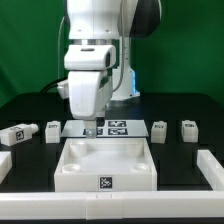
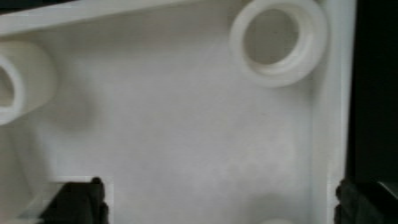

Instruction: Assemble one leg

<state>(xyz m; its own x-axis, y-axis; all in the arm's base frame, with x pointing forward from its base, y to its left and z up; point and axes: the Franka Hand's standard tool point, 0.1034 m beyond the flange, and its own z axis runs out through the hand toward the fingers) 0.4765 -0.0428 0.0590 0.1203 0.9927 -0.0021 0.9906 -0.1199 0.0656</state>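
Mid-frame, the pincer [image 1: 90, 129] hangs over the back rim of the white tray piece [image 1: 70, 168]. Small legs [image 1: 158, 128] sit at the frame's left and right on the dark worktop [image 1: 30, 205].

On the tabletop [image 1: 30, 105], the recessed tray [image 1: 105, 165] lies before the marker board [image 1: 118, 127]. Two legs [image 1: 52, 128] lie to the exterior view's left of the board, and two more legs [image 1: 158, 128] to its right.

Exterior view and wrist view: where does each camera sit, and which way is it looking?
Exterior view: set apart from the robot, a bit above the black table, facing it; it shows the white arm, its end effector low over the tray-like piece, loose legs and the marker board.
Wrist view: on the wrist, looking down past the open end effector; only its dark fingertips show, close over the tray-like piece.
Shared: the end effector and the tray-like piece.
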